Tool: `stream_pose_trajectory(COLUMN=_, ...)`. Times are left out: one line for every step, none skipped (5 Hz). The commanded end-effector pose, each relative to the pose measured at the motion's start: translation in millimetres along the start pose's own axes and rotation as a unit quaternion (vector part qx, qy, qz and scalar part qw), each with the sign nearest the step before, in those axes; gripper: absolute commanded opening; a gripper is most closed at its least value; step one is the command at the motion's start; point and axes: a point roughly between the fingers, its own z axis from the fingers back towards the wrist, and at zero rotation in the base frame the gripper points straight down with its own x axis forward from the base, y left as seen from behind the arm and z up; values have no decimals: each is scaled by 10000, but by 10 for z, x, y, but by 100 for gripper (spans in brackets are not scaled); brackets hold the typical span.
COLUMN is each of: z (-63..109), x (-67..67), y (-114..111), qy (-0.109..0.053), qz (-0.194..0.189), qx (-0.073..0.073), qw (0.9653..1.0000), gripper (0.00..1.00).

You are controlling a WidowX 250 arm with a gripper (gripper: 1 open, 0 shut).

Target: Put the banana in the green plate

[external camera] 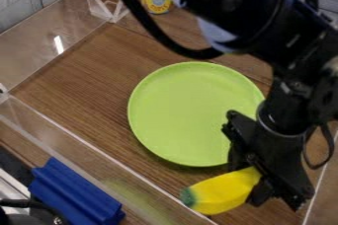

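The banana (222, 192) is short, glossy and yellow with a dark greenish tip pointing left. It lies near the bottom edge, just below and right of the green plate (179, 111). My gripper (268, 183) points down from the black arm and is shut on the banana's right end. Its black fingers (251, 160) hide that end. The large round lime plate rests flat on the wooden table with nothing on it. The banana is outside the plate's near rim and seems to hang just off the table.
A blue block (73, 197) sits at the bottom left behind a low clear acrylic wall (59, 120). Clear walls also run along the left and far sides. A small round yellow and blue item (158, 0) lies at the back. The arm's bulky links overhang the plate's right side.
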Motion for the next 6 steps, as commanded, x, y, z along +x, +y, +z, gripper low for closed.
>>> stream_pose_trajectory(z=240, x=96, y=56, qy=-349, qz=-19, qx=-11, qw=9994, gripper=0)
stream_pose_trajectory(z=397, x=70, y=116, qy=-290, qz=-92, qx=26, qw=9995, gripper=0)
stream_pose_trajectory(z=576, x=50, y=232, qy=-263, qz=-211, qx=102, qw=9994, gripper=0)
stream_pose_trajectory(z=779, x=19, y=446, qy=-187, qz=-436, qx=232, qw=9986, gripper=0)
stream_pose_trajectory(z=823, x=21, y=588, qy=-135, qz=-580, qx=345, qw=9976, gripper=0)
stream_pose_trajectory(z=695, x=46, y=598, qy=-180, qz=-777, qx=401, qw=9960, gripper=0)
